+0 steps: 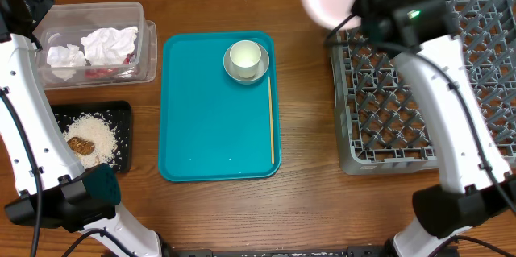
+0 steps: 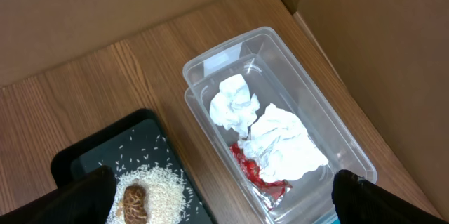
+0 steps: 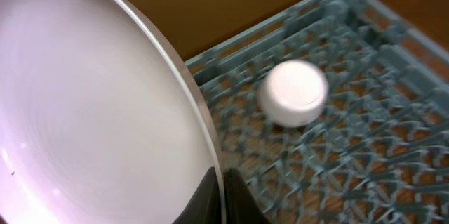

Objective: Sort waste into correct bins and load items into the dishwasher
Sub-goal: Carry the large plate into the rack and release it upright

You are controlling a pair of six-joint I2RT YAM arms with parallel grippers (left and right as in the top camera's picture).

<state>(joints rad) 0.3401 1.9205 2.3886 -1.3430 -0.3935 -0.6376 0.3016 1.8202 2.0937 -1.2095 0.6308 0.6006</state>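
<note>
the right hand [image 3: 219, 194] pinches the rim of the large plate [image 3: 91, 112], its fingers pressed together on the edge at the bottom of the wrist view, and holds it raised over the far left corner of the dish rack [image 1: 379, 104]. seen from overhead, the plate hangs partly past the rack's left wall, so the open peg rows lie to its right and nearer. the move ahead probably calls for carrying the plate right and lowering it on edge, with its face in line with a row of pegs. a white cup [image 3: 293, 92], blurred, sits on the rack floor just right of the plate's rim, and the plate likely needs a slot apart from it. the left hand [image 2: 221, 199] hovers spread and empty above the clear tub [image 2: 330, 129] at the far left, which holds two crumpled napkins [image 2: 284, 143] and a red wrapper [image 2: 256, 175]. beside it the black tray [image 2: 105, 147] carries rice-like crumbs [image 2: 165, 189] and a brown biscuit piece [image 2: 133, 203]. a pale bowl [image 1: 246, 60] waits on the teal tray [image 1: 210, 128] next to a thin wooden stick [image 1: 270, 120], nearer the right hand than the left.
</note>
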